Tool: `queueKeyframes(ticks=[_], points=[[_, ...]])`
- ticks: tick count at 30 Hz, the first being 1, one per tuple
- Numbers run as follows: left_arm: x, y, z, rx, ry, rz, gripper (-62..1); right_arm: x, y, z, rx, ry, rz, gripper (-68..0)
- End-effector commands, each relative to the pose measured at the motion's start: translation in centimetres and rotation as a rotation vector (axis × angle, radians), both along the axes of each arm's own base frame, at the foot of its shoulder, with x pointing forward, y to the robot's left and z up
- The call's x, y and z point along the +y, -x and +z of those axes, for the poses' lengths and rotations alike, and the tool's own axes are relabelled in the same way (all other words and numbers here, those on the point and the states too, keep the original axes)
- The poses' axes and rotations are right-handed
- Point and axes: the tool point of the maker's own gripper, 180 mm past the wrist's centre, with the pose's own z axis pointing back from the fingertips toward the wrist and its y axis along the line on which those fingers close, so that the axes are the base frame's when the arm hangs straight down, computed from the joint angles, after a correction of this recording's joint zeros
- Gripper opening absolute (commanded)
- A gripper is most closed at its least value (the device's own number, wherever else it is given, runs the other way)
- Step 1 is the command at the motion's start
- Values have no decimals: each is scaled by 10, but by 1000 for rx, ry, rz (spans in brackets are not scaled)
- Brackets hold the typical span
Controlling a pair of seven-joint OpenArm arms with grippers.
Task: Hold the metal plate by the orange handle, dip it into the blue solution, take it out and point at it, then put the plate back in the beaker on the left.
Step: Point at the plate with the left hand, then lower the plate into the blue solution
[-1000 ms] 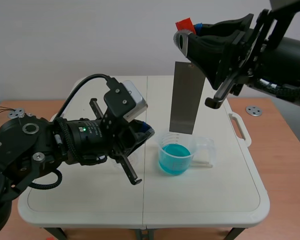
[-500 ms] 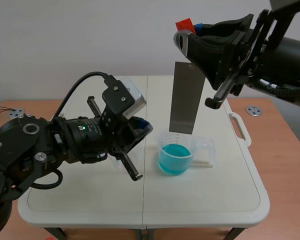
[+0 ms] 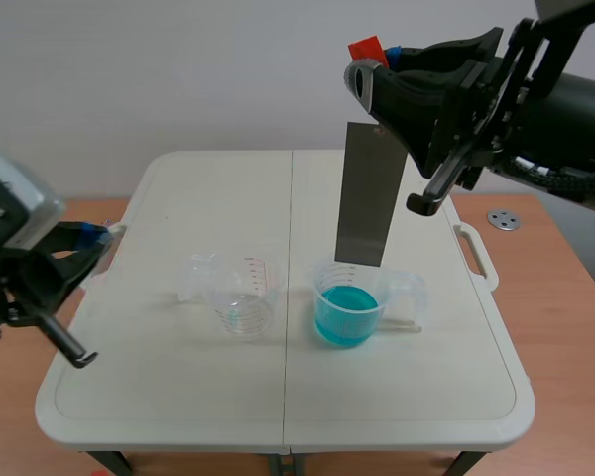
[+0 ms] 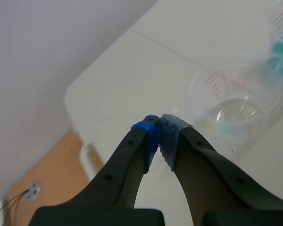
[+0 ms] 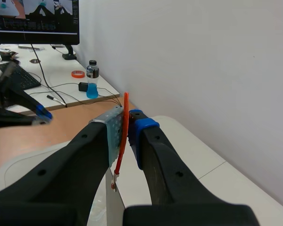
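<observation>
1. Item: metal plate (image 3: 365, 194). It hung upright from my right arm, well above the table (image 3: 178, 397). Its lower edge stood over the right-hand beaker (image 3: 349, 297), about level with the rim. I could not tell whether the edge lay inside the rim. It was clear of the liquid.
2. Item: orange handle (image 3: 368, 49). It sat at the plate's top end, and its tip showed past my fingers in the scene view. In the right wrist view it ran edge-on as a thin orange strip between the two pads.
3. Item: right gripper (image 5: 128, 123). It was raised high at the right side of the table and clamped on the orange handle, with one pad pressed on each face.
4. Item: blue solution (image 3: 345, 317). It filled the lower part of the right-hand beaker, a clear one with printed marks and a handle, near the middle of the table.
5. Item: empty beaker (image 3: 240, 294). This clear beaker stood just to the left of the other one and apart from it. In the left wrist view it lay ahead of my fingers and off to one side.
6. Item: left gripper (image 4: 158, 123). It hung at the table's left edge, well away from both beakers. Its blue pads were pressed together at the tips with nothing between them.
</observation>
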Motion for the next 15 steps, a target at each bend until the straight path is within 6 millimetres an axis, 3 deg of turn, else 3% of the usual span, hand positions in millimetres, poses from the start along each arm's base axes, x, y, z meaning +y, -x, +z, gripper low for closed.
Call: queueKeyframes(ticks=[1,9,15], points=[[18,11,-3,2,-23,34,-594,-6,-4,11,-32,-17,-11,-664],[122,92,-31,147,-254,258,-594,-8,-8,3,-6,-20,-25,-664],[152,189,-74,438,-335,286,-594,-10,-15,-4,18,-30,-41,-664]])
